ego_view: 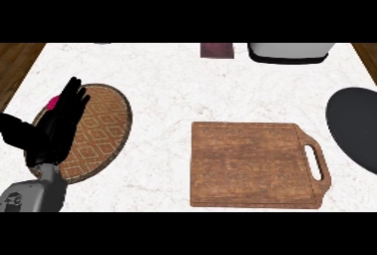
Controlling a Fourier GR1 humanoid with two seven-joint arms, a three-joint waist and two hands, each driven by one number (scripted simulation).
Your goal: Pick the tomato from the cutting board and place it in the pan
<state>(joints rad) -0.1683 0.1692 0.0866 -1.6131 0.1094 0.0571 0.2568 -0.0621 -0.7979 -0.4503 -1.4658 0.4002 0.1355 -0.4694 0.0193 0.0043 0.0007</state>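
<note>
The wooden cutting board (pixel 254 164) lies right of the middle, its handle towards the right, and nothing rests on it. At the right edge, the dark round pan (pixel 357 127) is partly cut off; the part that shows holds nothing. My left hand (pixel 52 134) rests open at the left, fingers straight and pointing up, over the rim of a woven mat. A small pink-red thing (pixel 53 103) peeks out behind its fingers; I cannot tell what it is. No tomato shows plainly anywhere. My right hand is out of view.
An oval brown patterned mat (pixel 99 129) lies on the white marble counter (pixel 184 84) at the left. At the back edge stand a white and black appliance (pixel 288 52) and a dark red block (pixel 218 50). Wooden floor shows past both side edges.
</note>
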